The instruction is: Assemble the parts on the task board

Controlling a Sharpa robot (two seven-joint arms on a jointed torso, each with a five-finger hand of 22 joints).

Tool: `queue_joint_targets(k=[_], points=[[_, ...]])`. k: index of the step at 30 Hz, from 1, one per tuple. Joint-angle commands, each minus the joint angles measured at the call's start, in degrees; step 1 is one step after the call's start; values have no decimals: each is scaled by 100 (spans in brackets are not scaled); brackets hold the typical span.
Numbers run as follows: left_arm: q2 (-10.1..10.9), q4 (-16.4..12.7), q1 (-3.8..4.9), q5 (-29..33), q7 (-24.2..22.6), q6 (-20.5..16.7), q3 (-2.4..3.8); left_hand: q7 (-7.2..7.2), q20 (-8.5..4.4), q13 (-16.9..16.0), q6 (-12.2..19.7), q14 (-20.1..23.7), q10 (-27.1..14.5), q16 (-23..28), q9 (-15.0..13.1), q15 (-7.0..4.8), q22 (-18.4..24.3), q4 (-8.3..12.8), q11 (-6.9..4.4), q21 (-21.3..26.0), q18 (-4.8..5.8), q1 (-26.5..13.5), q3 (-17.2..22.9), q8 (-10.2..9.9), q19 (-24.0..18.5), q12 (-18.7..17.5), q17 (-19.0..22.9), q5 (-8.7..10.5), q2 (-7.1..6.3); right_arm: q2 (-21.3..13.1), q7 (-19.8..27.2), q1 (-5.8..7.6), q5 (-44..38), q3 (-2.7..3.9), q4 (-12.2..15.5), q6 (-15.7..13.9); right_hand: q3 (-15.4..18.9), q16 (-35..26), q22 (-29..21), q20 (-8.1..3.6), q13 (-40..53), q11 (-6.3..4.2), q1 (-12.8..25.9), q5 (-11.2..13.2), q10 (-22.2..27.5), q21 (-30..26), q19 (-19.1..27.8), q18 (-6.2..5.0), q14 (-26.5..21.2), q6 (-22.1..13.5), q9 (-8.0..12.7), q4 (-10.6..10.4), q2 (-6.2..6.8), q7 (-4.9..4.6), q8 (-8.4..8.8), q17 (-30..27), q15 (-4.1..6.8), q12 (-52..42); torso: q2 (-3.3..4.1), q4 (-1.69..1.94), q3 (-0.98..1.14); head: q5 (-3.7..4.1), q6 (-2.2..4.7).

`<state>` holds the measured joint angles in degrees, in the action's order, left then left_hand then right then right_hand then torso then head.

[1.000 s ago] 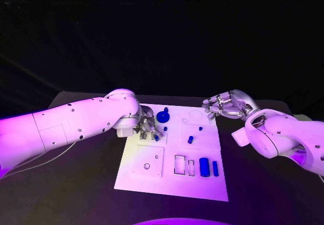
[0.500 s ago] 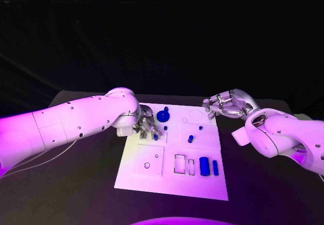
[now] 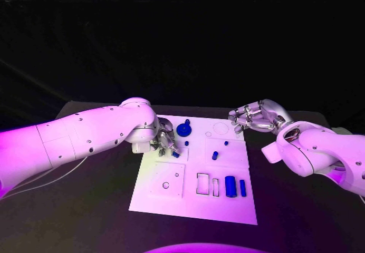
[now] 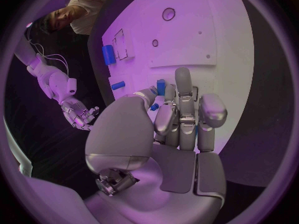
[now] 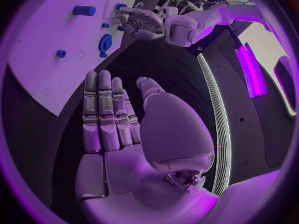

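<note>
Left hand (image 3: 165,141) sits over the board's left side, fingers curled down at a small blue part (image 3: 175,154) by the left-hand recess. From the wrist cam the fingertips (image 4: 182,79) are bunched close w/ a blue piece (image 4: 161,87) right at them, probably pinched, but contact is partly hidden, so I cannot tell for sure whether it is held or just touched.

Change vs 1 s ago: very little. Left arm has crept slightly toward the board's middle and the fingers look no lower or tighter on the part; the part itself has barely shifted. Right hand (image 3: 257,118) has stayed where it was, off the board's far right corner, fingers loosely apart, holding nothing (wrist cam shows palm (image 5: 118,129) bare, fingers straight).

Task board (image 3: 190,200): blue gear (image 3: 184,129) stands near the far edge, just beside the left hand. Two small pegs (image 3: 214,156) in the mid-right panel. Near edge: blue cylinder (image 3: 230,187) and thinner blue bar (image 3: 242,188) lying in their slots, w/ two slot outlines to their left unfilled. Round hole in the near-left panel also open.

Read: slow fine-positioning phase, seating or picking the small part. Assembly is partway at best; several recesses are unfilled. Risk: the small part slipping from the fingertips.
</note>
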<state>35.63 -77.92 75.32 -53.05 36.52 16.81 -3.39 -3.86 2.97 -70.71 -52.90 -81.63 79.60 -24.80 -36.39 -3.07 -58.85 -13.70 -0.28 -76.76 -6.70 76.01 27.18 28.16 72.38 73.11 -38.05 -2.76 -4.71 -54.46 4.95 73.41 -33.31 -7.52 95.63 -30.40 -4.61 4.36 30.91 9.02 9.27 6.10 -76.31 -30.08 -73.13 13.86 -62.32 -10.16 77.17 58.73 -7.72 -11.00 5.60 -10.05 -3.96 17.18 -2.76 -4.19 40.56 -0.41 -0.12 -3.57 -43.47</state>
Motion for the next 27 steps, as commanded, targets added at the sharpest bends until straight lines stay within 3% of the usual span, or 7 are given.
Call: queue_joint_targets(k=[1, 10, 18, 27], points=[[-7, -10, 2, 160, -25, 75, 1, 34, -15, 3, 16, -16, -16, 38, -167, -25, -7, 267, -25, -9, 49, 110, 366, 38, -38, -20, -10, -36, 16, 7, 26, -2, -41, 2, 0, 6, -21, -10, -5, 21, 6, -21, 66, -33, 15, -20, 31, -24, -10, -36, 4, 1, -13, 3, -36, -4, -16, -1, 0, -2, 0, -4, 3], [71, -112, 1, 303, -52, -123, 23, -24, -6, 22, 79, -24, 0, 74, -368, -1, -30, 655, 12, -26, 51, 75, 1124, 112, -38, -53, -42, -33, -147, 9, 51, -3, -8, 2, -9, -9, -19, -10, -10, 23, 8, -21, 92, -34, 11, -21, 33, -24, -9, -31, 3, -16, -9, 4, -40, -4, -17, -6, -1, 4, 1, -15, 7], [226, -297, 0, 326, -80, -498, 40, -27, -10, -20, 72, -32, 48, 91, -482, -5, -96, 815, 12, -65, 61, -27, 1405, 168, -2, -15, -58, -31, -242, 2, 69, -3, 13, 2, -16, -31, -18, -11, -12, 23, 9, -20, 105, -35, 11, -22, 33, -24, -10, -31, 3, -25, -9, 4, -41, -4, -18, -7, -6, 10, 2, -24, 16], [427, -526, -7, -87, -76, -883, 44, -20, -21, -78, 50, -38, 98, 105, -575, -13, -197, 919, 4, -122, 78, -130, 1625, 217, 59, 38, -70, -30, -325, -18, 81, -3, 29, 2, -11, -49, -14, -13, -16, 25, 10, -17, 129, -35, 13, -24, 36, -24, -13, -34, 4, -40, -7, 2, -41, -4, -20, -8, -7, 8, 4, -42, 33]])
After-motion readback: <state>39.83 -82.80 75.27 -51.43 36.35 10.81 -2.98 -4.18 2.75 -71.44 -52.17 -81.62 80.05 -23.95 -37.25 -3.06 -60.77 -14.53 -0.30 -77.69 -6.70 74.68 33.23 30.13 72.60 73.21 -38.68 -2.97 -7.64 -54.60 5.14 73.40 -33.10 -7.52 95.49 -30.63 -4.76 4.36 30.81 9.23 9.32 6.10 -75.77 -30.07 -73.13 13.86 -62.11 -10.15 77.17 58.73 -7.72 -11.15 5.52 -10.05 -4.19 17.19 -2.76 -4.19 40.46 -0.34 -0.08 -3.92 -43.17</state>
